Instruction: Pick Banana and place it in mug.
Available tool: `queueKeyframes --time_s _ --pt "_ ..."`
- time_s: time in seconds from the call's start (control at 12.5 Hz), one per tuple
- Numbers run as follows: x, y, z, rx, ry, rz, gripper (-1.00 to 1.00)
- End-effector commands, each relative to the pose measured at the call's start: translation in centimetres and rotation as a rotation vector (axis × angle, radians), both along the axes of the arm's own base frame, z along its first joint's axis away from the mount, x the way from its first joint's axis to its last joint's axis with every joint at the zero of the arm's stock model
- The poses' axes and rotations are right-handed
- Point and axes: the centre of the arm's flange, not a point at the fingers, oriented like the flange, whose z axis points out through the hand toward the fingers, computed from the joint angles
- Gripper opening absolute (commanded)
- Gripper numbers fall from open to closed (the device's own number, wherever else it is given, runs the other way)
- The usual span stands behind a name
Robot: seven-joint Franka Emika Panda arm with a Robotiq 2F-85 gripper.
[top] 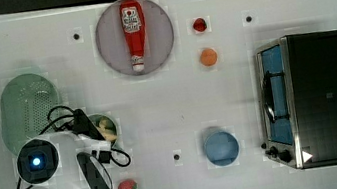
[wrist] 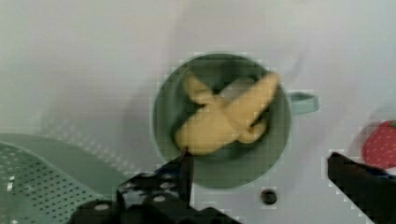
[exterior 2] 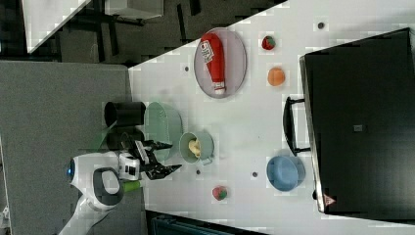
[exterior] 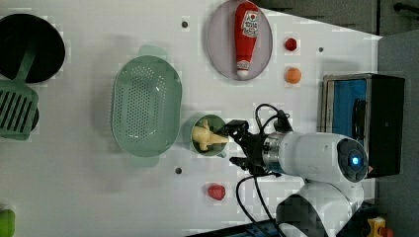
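The pale yellow banana (wrist: pixel 229 116) lies inside the dull-green mug (wrist: pixel 168 107), one end resting against the rim by the handle nub. In the left view the banana (exterior: pixel 210 138) fills the mug (exterior: pixel 212 121), which stands just to the right of the colander. My gripper (exterior: pixel 238 144) hovers beside and above the mug, open, with nothing between its fingers. In the wrist view the black fingertips (wrist: pixel 186 163) stand far apart on either side of the mug's near edge. In the top view my arm covers part of the mug (top: pixel 94 121).
A pale-green colander (exterior: pixel 146 106) sits next to the mug. A red strawberry (exterior: pixel 216 191) lies near my arm. A blue cup (top: pixel 221 148), an orange fruit (top: pixel 208 57), a plate (top: pixel 110 42) with a ketchup bottle (top: pixel 134 34) and a toaster oven (top: pixel 318 97) stand further off.
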Motion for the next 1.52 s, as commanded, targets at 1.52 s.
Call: queueKeyframes --time_s 1.52 --pt "3.1 -28.3 31.6 -0.022 -0.064 0.114 1.00"
